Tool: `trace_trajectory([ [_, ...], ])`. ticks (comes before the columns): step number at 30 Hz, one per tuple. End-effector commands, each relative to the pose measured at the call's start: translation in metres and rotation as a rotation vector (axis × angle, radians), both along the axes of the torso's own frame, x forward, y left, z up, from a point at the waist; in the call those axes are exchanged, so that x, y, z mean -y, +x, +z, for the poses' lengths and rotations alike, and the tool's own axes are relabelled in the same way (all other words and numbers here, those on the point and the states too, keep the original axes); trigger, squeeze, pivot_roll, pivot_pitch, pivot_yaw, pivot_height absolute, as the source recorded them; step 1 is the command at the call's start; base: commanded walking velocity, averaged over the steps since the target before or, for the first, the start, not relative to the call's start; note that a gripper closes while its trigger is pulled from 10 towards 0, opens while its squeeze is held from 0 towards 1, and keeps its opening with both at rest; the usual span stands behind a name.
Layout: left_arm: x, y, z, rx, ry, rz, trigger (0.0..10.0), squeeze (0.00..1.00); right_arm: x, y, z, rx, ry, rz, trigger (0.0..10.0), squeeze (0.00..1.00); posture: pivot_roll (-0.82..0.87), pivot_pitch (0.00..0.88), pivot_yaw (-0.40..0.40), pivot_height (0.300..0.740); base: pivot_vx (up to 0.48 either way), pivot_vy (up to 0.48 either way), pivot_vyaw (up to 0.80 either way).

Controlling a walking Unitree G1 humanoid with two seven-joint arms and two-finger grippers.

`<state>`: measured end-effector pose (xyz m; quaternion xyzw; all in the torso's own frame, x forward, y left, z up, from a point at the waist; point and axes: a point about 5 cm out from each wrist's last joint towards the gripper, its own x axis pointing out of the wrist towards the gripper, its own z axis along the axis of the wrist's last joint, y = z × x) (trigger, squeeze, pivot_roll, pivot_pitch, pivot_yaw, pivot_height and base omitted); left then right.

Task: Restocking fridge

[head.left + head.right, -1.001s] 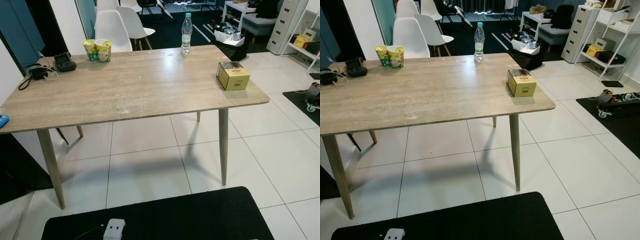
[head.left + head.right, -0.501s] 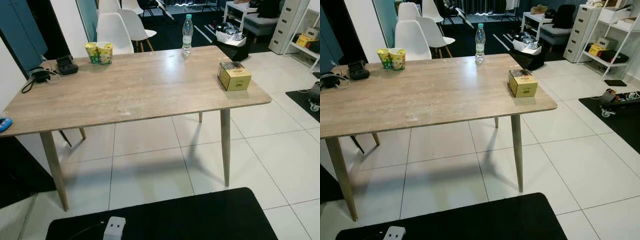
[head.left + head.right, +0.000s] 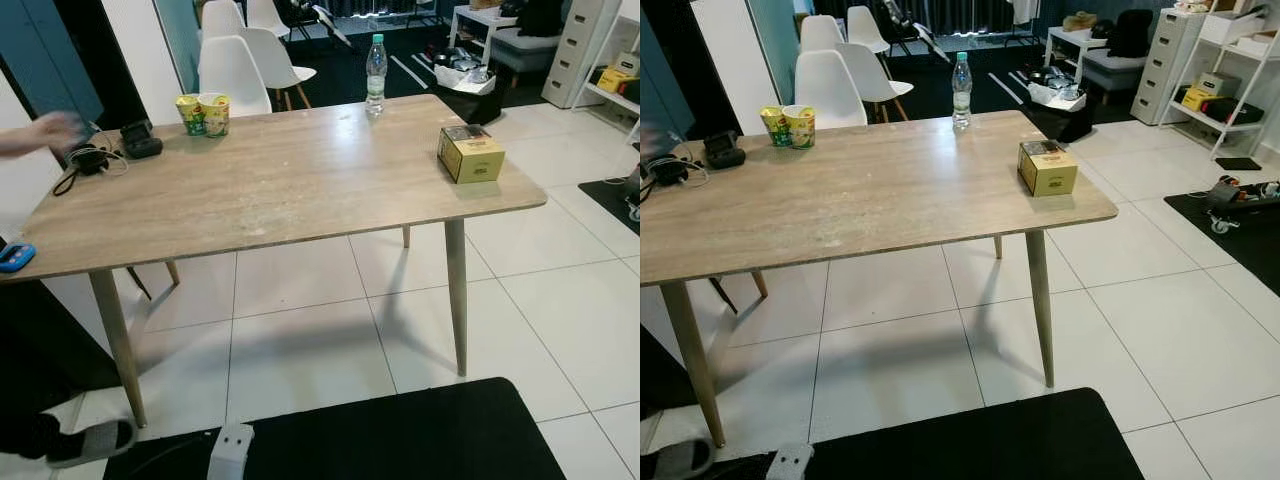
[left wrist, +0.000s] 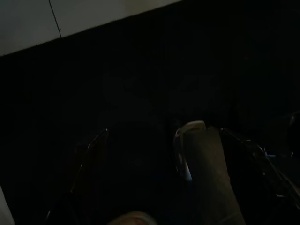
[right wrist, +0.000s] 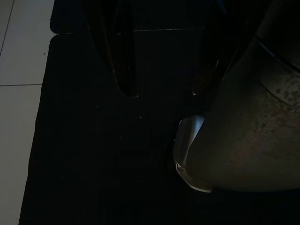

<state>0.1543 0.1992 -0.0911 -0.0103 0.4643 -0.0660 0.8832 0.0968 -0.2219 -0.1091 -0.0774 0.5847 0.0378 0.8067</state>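
A clear water bottle (image 3: 376, 73) with a green cap stands at the far edge of the wooden table (image 3: 280, 190). A yellow box (image 3: 469, 153) sits near the table's right end. Two yellow-green cups (image 3: 202, 113) stand at the far left. My left gripper (image 4: 161, 133) hangs open over a black mat in its dark wrist view, holding nothing. My right gripper (image 5: 161, 93) also hangs open over the mat, its fingers (image 5: 119, 61) apart and empty.
A person's blurred hand (image 3: 45, 132) reaches over a black device (image 3: 140, 141) and cables (image 3: 88, 162) at the table's left end. A foot in a slipper (image 3: 85, 441) is at the lower left. White chairs (image 3: 235, 72) stand behind. A white part of my arm is above the black mat (image 3: 400, 435).
The camera has shifted slightly. A person's hand has come in at the table's left end and a foot at the lower left. The things on the table have not moved.
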Motion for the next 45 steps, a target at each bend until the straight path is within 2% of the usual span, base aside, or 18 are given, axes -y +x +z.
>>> trace_trajectory([
  [1,-0.01,0.001,0.002,0.0,0.008,0.027,10.0,0.0,0.001,0.003,0.001,-0.002,-0.002,0.011,10.0,0.0,0.03,0.0,0.027,0.74,0.0,0.0,0.0],
  [5,-0.006,0.001,0.001,-0.006,-0.004,0.019,10.0,0.0,0.008,0.009,0.004,0.009,-0.021,0.017,10.0,0.0,0.04,0.0,0.022,0.74,0.0,0.0,0.0],
  [6,-0.003,-0.003,-0.001,-0.023,-0.004,-0.004,10.0,0.0,0.01,0.018,0.007,0.027,-0.03,0.02,10.0,0.0,0.04,0.0,0.018,0.74,0.0,0.0,0.0],
  [7,-0.003,-0.003,-0.001,-0.023,-0.004,-0.004,10.0,0.0,0.01,0.018,0.007,0.027,-0.03,0.02,10.0,0.0,0.04,0.0,0.018,0.74,0.0,0.0,0.0],
  [10,-0.002,-0.005,-0.002,-0.036,0.0,-0.004,10.0,0.0,0.008,0.026,0.009,0.044,-0.032,0.03,10.0,0.0,0.04,0.0,0.019,0.74,0.0,0.0,0.0],
  [12,-0.003,-0.001,0.0,-0.027,0.0,-0.012,10.0,0.0,0.003,0.036,0.011,0.066,-0.016,0.041,10.0,0.0,0.06,0.0,0.008,0.74,0.0,0.0,0.0],
  [15,-0.007,0.005,0.002,-0.01,0.007,-0.002,10.0,0.0,-0.001,0.04,0.011,0.07,-0.018,0.066,10.0,0.0,0.08,0.0,0.009,0.74,0.0,0.0,0.0],
  [27,-0.015,0.003,0.003,-0.021,0.037,0.003,10.0,0.0,-0.006,0.044,0.011,0.067,-0.009,0.089,10.0,0.0,0.09,0.0,0.003,0.74,0.0,0.0,0.0],
  [34,-0.01,-0.004,-0.001,-0.041,0.026,0.002,10.0,0.0,-0.003,0.041,0.011,0.055,-0.017,0.096,10.0,0.0,0.08,0.0,-0.003,0.74,0.0,0.0,0.0],
  [45,-0.003,-0.004,-0.002,-0.041,0.014,0.014,10.0,0.0,0.002,0.043,0.013,0.061,-0.027,0.093,10.0,0.0,0.07,0.0,-0.014,0.74,0.0,0.0,0.0],
])
